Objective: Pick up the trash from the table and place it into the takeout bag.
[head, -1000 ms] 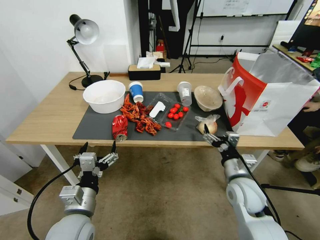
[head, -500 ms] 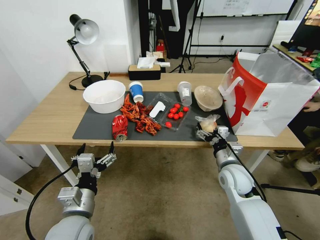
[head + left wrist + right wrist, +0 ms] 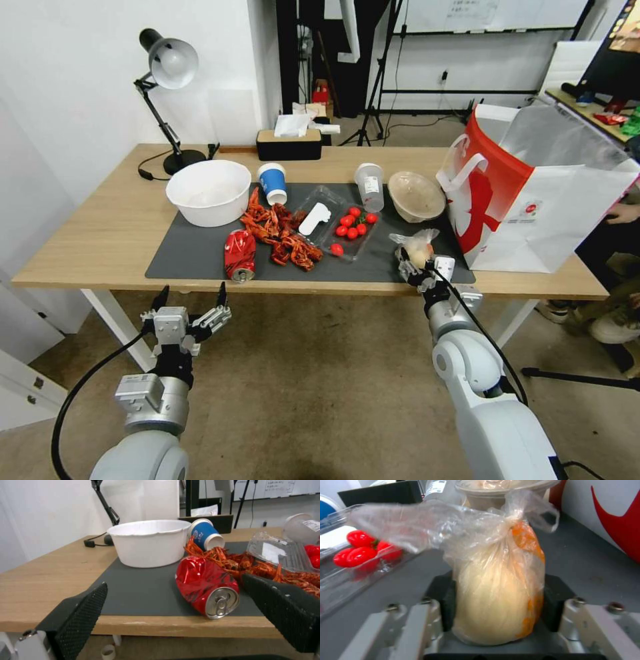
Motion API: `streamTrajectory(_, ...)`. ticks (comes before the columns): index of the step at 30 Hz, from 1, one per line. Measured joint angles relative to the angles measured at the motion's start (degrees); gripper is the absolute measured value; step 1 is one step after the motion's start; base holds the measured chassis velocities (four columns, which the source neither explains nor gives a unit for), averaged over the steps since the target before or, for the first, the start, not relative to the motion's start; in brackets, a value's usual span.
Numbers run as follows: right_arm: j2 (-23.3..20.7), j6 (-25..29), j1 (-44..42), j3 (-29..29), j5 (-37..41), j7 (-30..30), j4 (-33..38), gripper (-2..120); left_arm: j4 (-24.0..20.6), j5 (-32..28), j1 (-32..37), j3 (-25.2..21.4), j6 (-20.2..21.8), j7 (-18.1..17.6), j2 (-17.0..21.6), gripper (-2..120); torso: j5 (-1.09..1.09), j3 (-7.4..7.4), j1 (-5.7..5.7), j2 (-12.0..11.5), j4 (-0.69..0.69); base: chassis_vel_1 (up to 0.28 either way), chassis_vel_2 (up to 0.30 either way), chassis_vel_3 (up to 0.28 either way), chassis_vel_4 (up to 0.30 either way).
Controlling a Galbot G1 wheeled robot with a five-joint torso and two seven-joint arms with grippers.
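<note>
On the table (image 3: 100, 233), a small clear bag with a beige lump (image 3: 418, 247) (image 3: 496, 587) lies at the front right of the dark mat (image 3: 187, 257). My right gripper (image 3: 417, 265) (image 3: 498, 600) is shut on it, black pads pressed to both sides. The takeout bag (image 3: 533, 200) stands open just right of it. Other trash on the mat: a crushed red can (image 3: 239, 254) (image 3: 203, 587), blue paper cup (image 3: 272, 183) (image 3: 204, 533), clear labelled cup (image 3: 369, 186) and tan lidded bowl (image 3: 416, 195). My left gripper (image 3: 191, 301) (image 3: 175, 581) hangs open in front of the table's front edge, facing the can.
A white bowl (image 3: 209, 192), a heap of red crayfish shells (image 3: 280, 233) and a clear tray of cherry tomatoes (image 3: 347, 227) share the mat. A desk lamp (image 3: 167, 67) and tissue box (image 3: 289, 143) stand at the back.
My right gripper moved forward and left from the table's edge onto the small clear bag and closed around it. The left arm shifted slightly.
</note>
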Motion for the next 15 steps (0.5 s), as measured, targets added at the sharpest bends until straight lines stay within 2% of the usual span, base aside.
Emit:
streamTrajectory(1, -0.2, 0.0, -0.2, 0.1, 0.2, -0.6, 0.5, 39, 0.0, 0.0, 0.0, 0.0, 0.0, 0.0, 0.0, 100, 0.00, 0.00, 0.00, 0.0, 0.00, 0.000, 0.000, 0.000, 0.000)
streamTrajectory(2, -0.2, 0.0, -0.2, 0.1, 0.2, -0.6, 0.5, 39, 0.0, 0.0, 0.0, 0.0, 0.0, 0.0, 0.0, 100, 0.00, 0.00, 0.00, 0.0, 0.00, 0.000, 0.000, 0.000, 0.000)
streamTrajectory(5, -1.3, 0.2, -0.9, 0.5, 0.3, -1.6, 2.6, 26, 0.0, 0.0, 0.1, 0.3, -0.7, -0.1, 0.1, 100, 0.00, 0.00, 0.01, 0.0, 0.00, 0.000, 0.000, 0.000, 0.000)
streamTrajectory(6, -1.3, 0.2, -0.9, 0.5, 0.3, -1.6, 2.6, 26, 0.0, 0.0, 0.1, 0.3, -0.7, -0.1, 0.1, 100, 0.00, 0.00, 0.01, 0.0, 0.00, 0.000, 0.000, 0.000, 0.000)
streamTrajectory(9, -4.1, 0.8, -1.9, 1.3, 0.3, -4.3, 6.2, 14, 0.0, -0.1, 0.2, 0.3, -1.0, -0.2, 0.1, 100, 0.01, 0.00, 0.00, 0.0, 0.00, 0.000, 0.000, 0.000, 0.000)
streamTrajectory(13, -6.6, 1.6, -2.0, 2.2, 0.7, -6.4, 9.2, 9, -0.1, -0.1, 0.3, 0.2, -1.1, -0.3, 0.2, 100, 0.01, 0.00, 0.00, 0.0, 0.00, 0.000, 0.000, 0.000, 0.000)
streamTrajectory(15, -10.6, 2.7, -1.1, 3.7, 3.4, -7.4, 13.5, 7, -0.4, -0.1, 0.5, 0.1, -1.3, -0.3, 0.1, 100, 0.00, 0.00, 0.00, 0.0, 0.00, 0.000, 0.000, 0.000, 0.000)
